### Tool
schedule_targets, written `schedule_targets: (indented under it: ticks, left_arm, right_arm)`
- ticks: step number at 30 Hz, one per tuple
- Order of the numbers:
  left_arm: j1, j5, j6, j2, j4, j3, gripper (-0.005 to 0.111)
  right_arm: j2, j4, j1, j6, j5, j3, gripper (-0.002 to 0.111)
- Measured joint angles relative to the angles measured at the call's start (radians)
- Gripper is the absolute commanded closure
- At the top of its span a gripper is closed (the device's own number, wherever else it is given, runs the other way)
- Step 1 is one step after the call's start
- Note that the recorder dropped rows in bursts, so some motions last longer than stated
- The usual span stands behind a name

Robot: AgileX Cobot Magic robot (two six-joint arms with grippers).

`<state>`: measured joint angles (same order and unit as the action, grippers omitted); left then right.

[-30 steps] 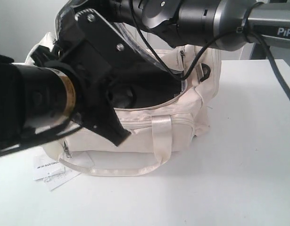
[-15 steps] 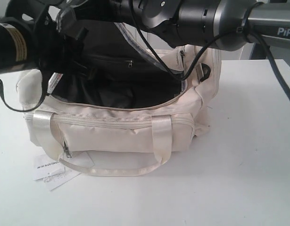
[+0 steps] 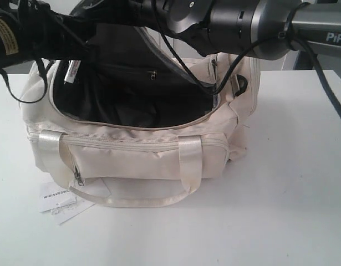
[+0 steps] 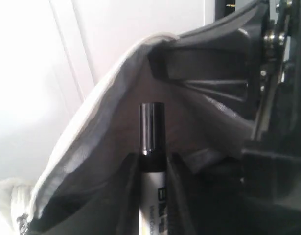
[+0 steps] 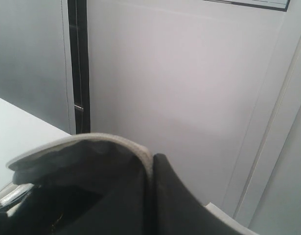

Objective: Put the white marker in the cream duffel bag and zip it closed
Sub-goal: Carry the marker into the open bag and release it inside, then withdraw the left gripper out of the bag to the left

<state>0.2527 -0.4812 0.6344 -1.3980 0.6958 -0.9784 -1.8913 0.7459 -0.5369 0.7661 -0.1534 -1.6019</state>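
Observation:
The cream duffel bag (image 3: 137, 158) stands on the white table with its top unzipped and its black lining showing. My right gripper (image 5: 150, 169) reaches in from the upper right. It is shut on the bag's back rim (image 5: 116, 142) and holds that flap raised. My left gripper (image 4: 152, 159) is shut on the white marker (image 4: 152, 122), whose black cap sticks out past the fingers. In the exterior view the white marker (image 3: 72, 71) hangs tilted over the left end of the bag's opening, under the left arm (image 3: 15, 33).
A small white paper tag (image 3: 59, 202) lies on the table by the bag's front left corner. The front strap handle (image 3: 142, 200) droops onto the table (image 3: 292, 194). The right arm (image 3: 242, 25) spans the top of the view above the bag.
The left arm has pulled away from in front of the camera, up and to the left. The marker in its gripper now shows over the bag's left end. The right arm has held still.

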Motion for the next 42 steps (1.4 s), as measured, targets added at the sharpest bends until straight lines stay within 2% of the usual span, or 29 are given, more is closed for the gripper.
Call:
schedule_targets:
  ticks: [4,8,17,23,26,31,34,37,42]
  left_arm:
    - [0.000,-0.151,-0.135,-0.060,-0.166,0.000,0.107]
    - [-0.002,-0.247,-0.205,-0.122,-0.253,0.000,0.107]
    - [-0.002,-0.367,-0.276,-0.241,-0.332,0.000,0.107]
    - [-0.002,-0.391,-0.321,-0.275,-0.351,0.002,0.106]
    - [-0.002,-0.393,-0.335,-0.286,-0.368,0.002,0.095]
    - [-0.002,-0.391,-0.341,-0.288,-0.377,0.002,0.064]
    - [-0.002,-0.387,-0.354,-0.288,-0.377,0.002,0.050]
    - [-0.002,-0.382,-0.361,-0.288,-0.380,0.002,0.043]
    - [-0.002,-0.342,-0.361,-0.288,-0.381,0.004,0.044]
  right_arm:
    - [0.000,0.000,0.002,0.000,0.000,0.000,0.108]
    - [0.000,0.000,0.002,0.000,0.000,0.000,0.108]
    - [0.000,0.000,0.002,0.000,0.000,0.000,0.108]
    - [0.000,0.000,0.002,0.000,0.000,0.000,0.108]
    - [0.000,0.000,0.002,0.000,0.000,0.000,0.108]
    - [0.000,0.000,0.002,0.000,0.000,0.000,0.108]
    - [0.000,0.000,0.002,0.000,0.000,0.000,0.108]
    - [0.000,0.000,0.002,0.000,0.000,0.000,0.108]
    - [0.000,0.000,0.002,0.000,0.000,0.000,0.108]
